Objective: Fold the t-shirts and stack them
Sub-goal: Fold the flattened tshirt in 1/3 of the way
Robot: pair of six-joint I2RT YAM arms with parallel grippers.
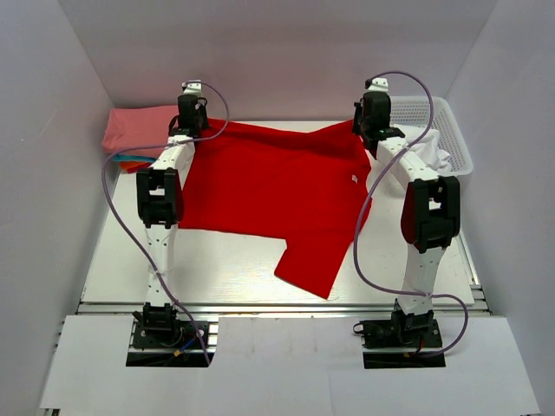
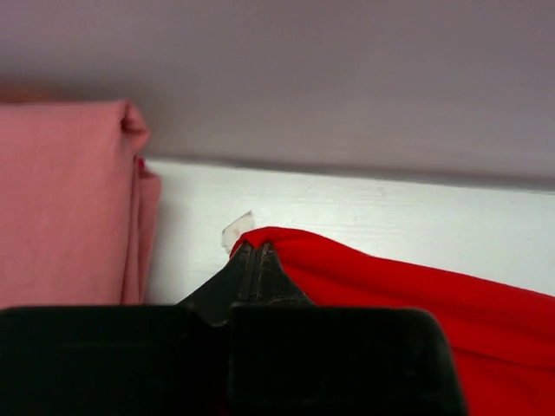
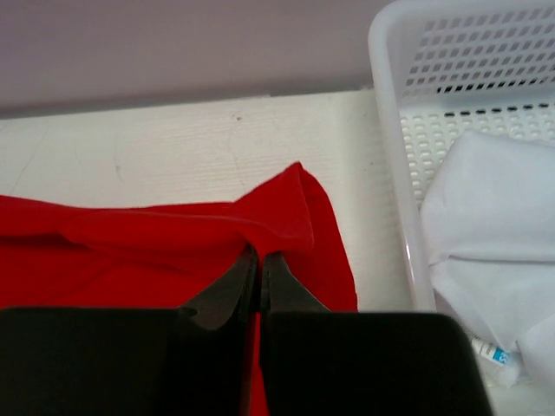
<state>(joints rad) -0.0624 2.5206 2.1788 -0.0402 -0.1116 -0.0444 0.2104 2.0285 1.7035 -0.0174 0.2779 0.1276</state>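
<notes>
A bright red t-shirt (image 1: 269, 186) lies spread on the white table, one sleeve pointing to the near edge, a small white label (image 1: 354, 179) showing near its right side. My left gripper (image 1: 192, 128) is shut on the shirt's far left corner (image 2: 277, 243). My right gripper (image 1: 371, 130) is shut on the shirt's far right corner (image 3: 286, 217). A folded pink t-shirt (image 1: 137, 128) lies at the far left, also in the left wrist view (image 2: 65, 199). A bit of teal and orange-red cloth (image 1: 130, 163) peeks from under it.
A white plastic basket (image 1: 451, 130) stands at the far right with white cloth (image 3: 494, 234) in it. White walls close in on the left, back and right. Bare table (image 1: 225, 264) shows in front of the shirt.
</notes>
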